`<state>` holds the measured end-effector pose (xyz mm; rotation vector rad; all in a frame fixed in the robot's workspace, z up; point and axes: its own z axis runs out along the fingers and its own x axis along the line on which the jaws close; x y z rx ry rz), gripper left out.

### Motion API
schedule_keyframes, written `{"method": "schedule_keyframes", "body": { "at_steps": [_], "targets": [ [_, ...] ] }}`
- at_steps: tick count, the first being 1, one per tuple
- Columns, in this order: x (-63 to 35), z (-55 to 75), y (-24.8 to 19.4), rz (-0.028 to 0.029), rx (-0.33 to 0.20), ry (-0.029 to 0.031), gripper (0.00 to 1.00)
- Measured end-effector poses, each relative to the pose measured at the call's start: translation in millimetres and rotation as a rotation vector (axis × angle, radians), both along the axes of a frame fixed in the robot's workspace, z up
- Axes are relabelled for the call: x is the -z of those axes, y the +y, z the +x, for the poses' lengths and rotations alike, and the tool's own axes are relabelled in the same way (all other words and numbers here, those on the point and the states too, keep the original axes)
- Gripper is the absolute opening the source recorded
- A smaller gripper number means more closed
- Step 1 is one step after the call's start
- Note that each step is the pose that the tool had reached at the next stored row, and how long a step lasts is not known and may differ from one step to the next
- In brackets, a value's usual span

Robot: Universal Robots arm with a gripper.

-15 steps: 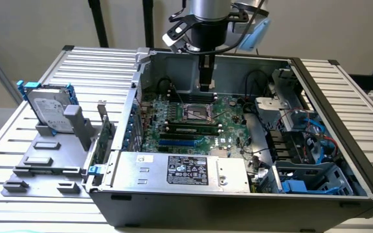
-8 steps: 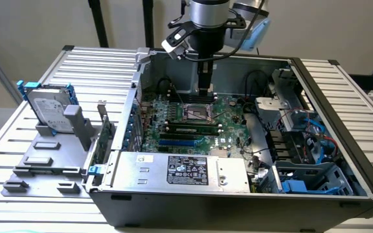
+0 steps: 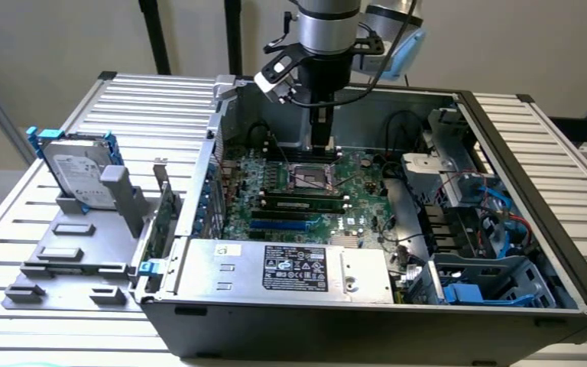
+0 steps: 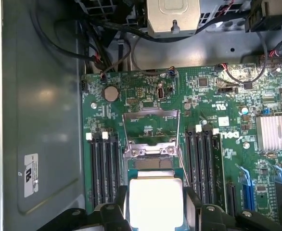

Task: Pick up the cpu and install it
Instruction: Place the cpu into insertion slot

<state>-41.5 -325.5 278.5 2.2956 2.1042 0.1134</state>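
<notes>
Cpu (image 4: 155, 199) is clamped by two opposite edges between my fingers (image 4: 113, 214), over the open socket (image 4: 148, 151) on the motherboard (image 4: 213, 96). I judge it light, stiff, thin and fragile underneath, so I grip the edges only.

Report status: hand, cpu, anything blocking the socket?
Status: hand shut on cpu, above the motherboard. Chip not seated, held over the socket; retention frame flipped open. Nothing lying across the socket.

Open computer case (image 3: 375, 327), green motherboard (image 3: 367, 182), hard drive (image 3: 82, 180)
</notes>
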Motion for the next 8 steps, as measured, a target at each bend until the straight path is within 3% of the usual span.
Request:
{"method": "schedule_keyframes", "body": {
  "at_steps": [4, 8],
  "targets": [
    [6.1, -0.7, -0.1, 0.0118, -0.006, 0.0000, 0.55],
    [12.8, -1.4, -0.5, 0.0198, -0.010, -0.0001, 0.55]
  ]
}}
